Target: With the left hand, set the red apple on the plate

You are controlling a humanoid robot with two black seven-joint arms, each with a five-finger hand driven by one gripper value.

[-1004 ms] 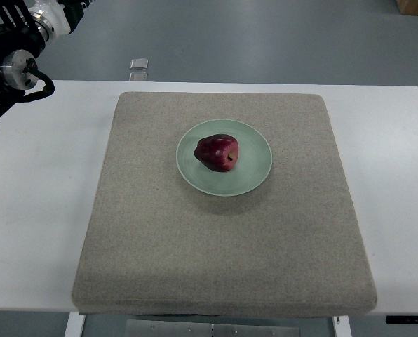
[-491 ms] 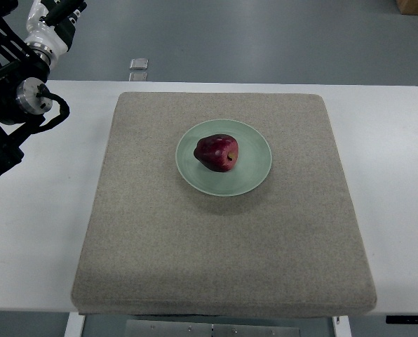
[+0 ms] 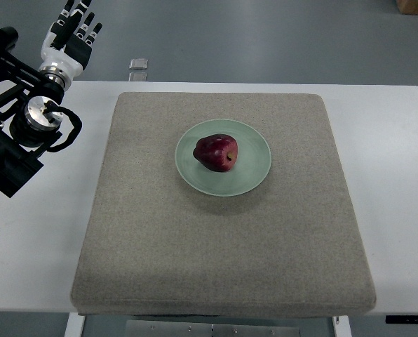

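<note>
Red apple [image 3: 217,152] on green plate [image 3: 254,175].
Left hand [image 3: 73,33] at ten o'clock, fingers straight and apart, empty, beyond the desk [image 3: 41,232] edge.

A white rectangular table [image 3: 34,232] spans the frame; its centre is covered by a square grey-beige felt mat [image 3: 223,232]; nothing else is seen directly on it.

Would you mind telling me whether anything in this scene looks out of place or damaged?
Nothing stands out. The red apple lies on its side on the green plate, which sits flat on the grey mat. The left hand is off at the table's far left corner, fingers extended and empty.
</note>
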